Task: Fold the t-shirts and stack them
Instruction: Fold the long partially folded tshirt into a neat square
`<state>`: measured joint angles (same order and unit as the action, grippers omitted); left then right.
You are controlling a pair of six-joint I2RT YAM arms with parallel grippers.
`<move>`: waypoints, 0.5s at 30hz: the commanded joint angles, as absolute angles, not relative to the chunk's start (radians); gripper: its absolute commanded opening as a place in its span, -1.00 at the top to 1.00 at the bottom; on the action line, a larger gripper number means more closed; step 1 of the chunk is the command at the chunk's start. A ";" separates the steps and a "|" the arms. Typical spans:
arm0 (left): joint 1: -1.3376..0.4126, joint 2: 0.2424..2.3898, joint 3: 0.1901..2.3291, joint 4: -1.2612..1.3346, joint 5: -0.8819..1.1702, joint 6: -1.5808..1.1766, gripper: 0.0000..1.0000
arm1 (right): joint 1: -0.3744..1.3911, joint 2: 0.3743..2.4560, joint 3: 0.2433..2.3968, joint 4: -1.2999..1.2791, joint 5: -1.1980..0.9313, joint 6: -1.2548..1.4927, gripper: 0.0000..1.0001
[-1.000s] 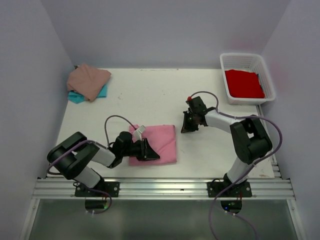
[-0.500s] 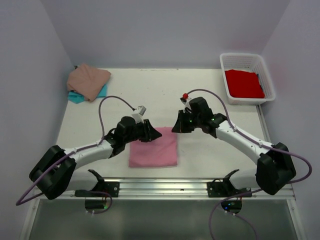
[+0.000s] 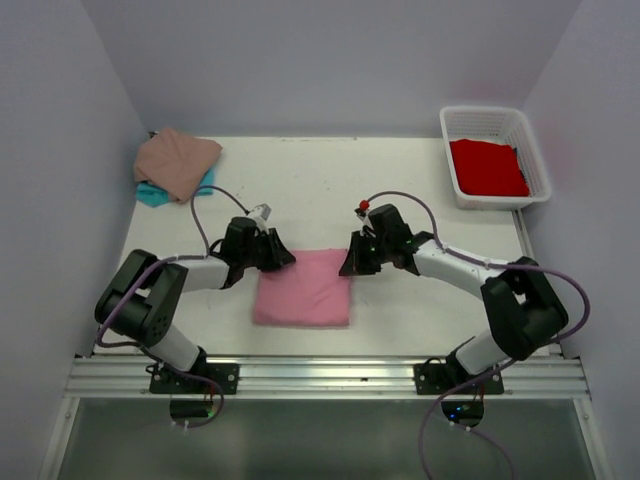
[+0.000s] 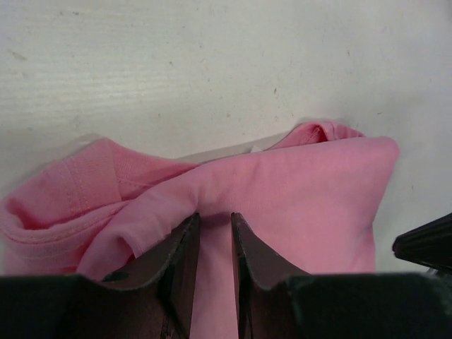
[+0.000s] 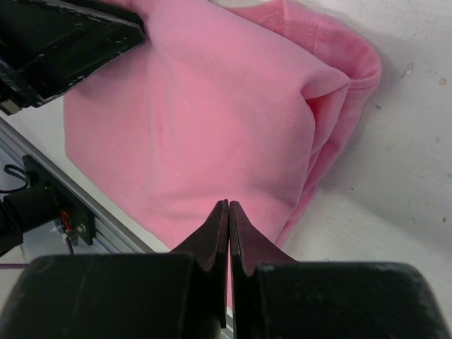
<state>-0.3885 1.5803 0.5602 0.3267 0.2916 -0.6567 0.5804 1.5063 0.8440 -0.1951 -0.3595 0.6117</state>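
Note:
The bright pink t-shirt lies folded in a rectangle at the table's middle front. My left gripper is at its far left corner, and in the left wrist view its jaws are partly open at a raised fold of the pink cloth. My right gripper is at the far right corner. In the right wrist view its jaws are pressed flat together over the pink shirt, with no cloth seen between them. The tan-pink shirt lies on the teal shirt at the far left. The red shirt lies in the basket.
The white lattice basket stands at the far right corner. Grey walls close in the white table on three sides. A metal rail runs along the near edge, behind the arm bases.
Both grippers moved to the pink shirt's far corners, the left one swinging from the shirt's near middle. The shirt shifted slightly away from the near edge.

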 commanded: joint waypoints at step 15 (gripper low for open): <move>-0.331 1.677 0.608 0.465 0.404 -0.667 0.49 | 0.664 1.741 0.922 -0.069 -0.318 0.681 1.00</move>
